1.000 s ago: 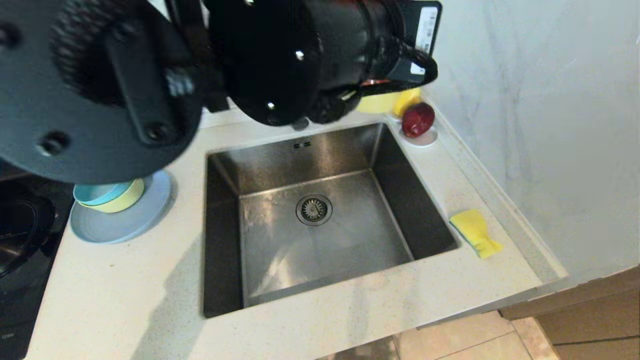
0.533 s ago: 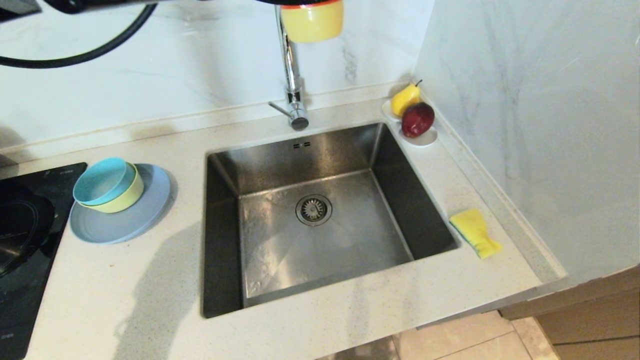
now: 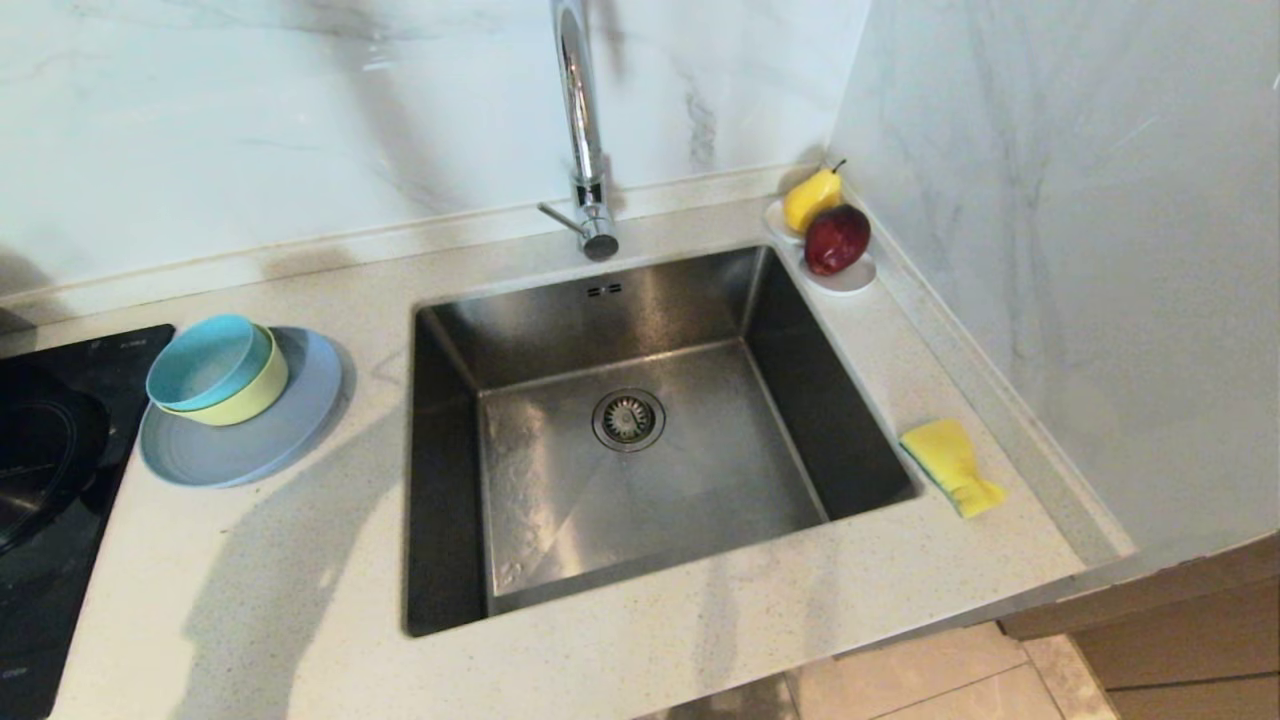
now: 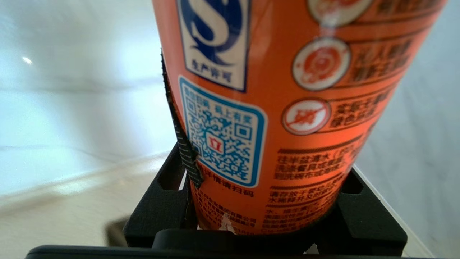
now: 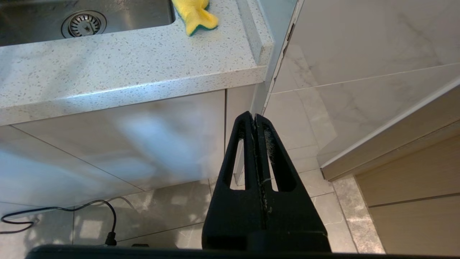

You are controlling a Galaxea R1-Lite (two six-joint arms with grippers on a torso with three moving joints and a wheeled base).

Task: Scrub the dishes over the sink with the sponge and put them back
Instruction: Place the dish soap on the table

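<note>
Detergent bottle (image 4: 284,118), clamped in the left gripper (image 4: 266,216), could slip and drop. Right gripper (image 5: 256,124) hangs shut, empty. Sponge (image 3: 950,465) lies on the worktop (image 3: 650,650) at three o'clock of the sink (image 3: 640,480); dishes (image 3: 240,400) at nine.

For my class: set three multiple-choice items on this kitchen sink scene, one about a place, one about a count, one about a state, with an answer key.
1. Where does the sponge lie?
A. in the sink
B. on the counter beside the sink
C. on the plate

2. How many bowls stand on the plate?
A. one
B. two
C. three

3. What is the left gripper doing?
A. hanging open
B. gripping the sponge
C. gripping an orange bottle

Key: 1 B, the sponge lies on the counter by the sink. 2 B, the teal bowl nests in the yellow bowl on the plate. 3 C, the left gripper clamps the orange bottle.
</note>
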